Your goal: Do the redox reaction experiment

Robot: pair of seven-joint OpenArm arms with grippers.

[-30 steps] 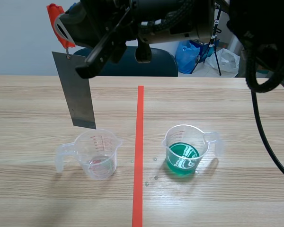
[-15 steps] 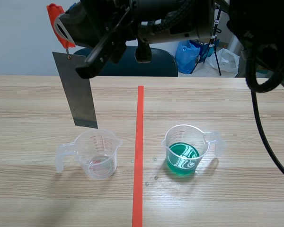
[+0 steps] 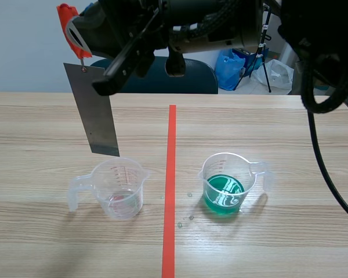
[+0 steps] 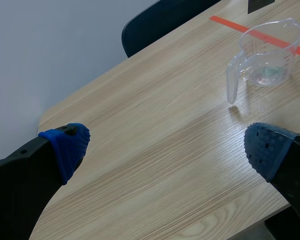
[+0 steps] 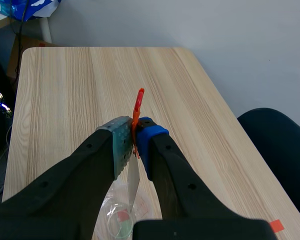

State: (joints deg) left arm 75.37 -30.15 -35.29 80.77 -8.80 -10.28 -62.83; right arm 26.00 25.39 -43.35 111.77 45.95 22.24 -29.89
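Spanning every view, the wooden table (image 3: 278, 121) is split by a red tape line (image 3: 170, 191). The right gripper (image 5: 135, 137), raised across the scene's top, is clamped on an orange clip (image 3: 66, 17). A grey metal sheet (image 3: 95, 110) hangs from the clip, its lower edge above the clear cup (image 3: 119, 185). That cup's red graduations are too small to read. Only the scene view shows the cup of green liquid (image 3: 226, 182) and the droplets (image 3: 190, 217) beside it. The left gripper (image 4: 167, 147) stands with fingers wide apart, the clear cup well ahead.

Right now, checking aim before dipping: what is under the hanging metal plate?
The clear measuring cup, holding a little clear liquid. In the right wrist view the right gripper covers most of it.
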